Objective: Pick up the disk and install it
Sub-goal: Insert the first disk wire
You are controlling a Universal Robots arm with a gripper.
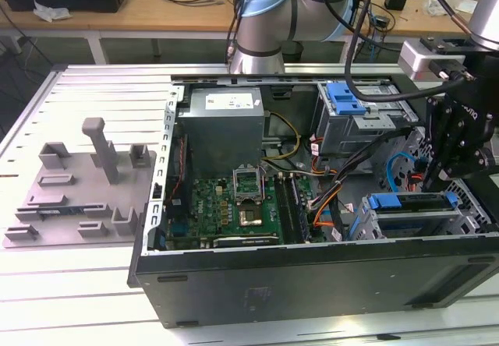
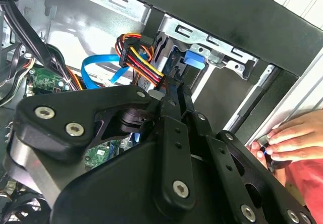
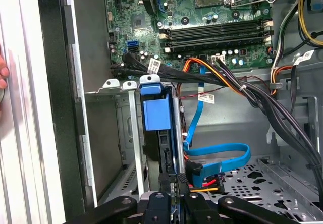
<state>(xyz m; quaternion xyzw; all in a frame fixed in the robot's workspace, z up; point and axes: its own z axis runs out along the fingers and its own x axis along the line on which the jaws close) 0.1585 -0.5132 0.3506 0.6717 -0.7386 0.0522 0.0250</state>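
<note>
The disk (image 1: pixel 412 202) sits edge-up in the drive cage (image 1: pixel 460 225) at the case's corner on the exterior view's right, with its blue carrier on top. In the first wrist view the blue carrier tab (image 3: pixel 156 110) stands in the cage slot, with the dark drive body below it. My black gripper (image 1: pixel 431 181) hangs just above the cage end. Its fingers (image 3: pixel 160 200) are drawn close together at the disk's cable end, beside the coloured power plug (image 2: pixel 139 62). The gripper (image 2: pixel 174 85) looks shut, with something thin held between the fingers.
The open computer case (image 1: pixel 312 280) holds a grey power supply (image 1: pixel 222 124), a motherboard (image 1: pixel 234 206) and a second blue carrier (image 1: pixel 347 97) in the far cage. Blue and black cables (image 3: pixel 222 158) lie beside the cage. A person's hand (image 2: pixel 292 138) rests outside the case wall. A grey fixture plate (image 1: pixel 78 190) lies on the exterior view's left.
</note>
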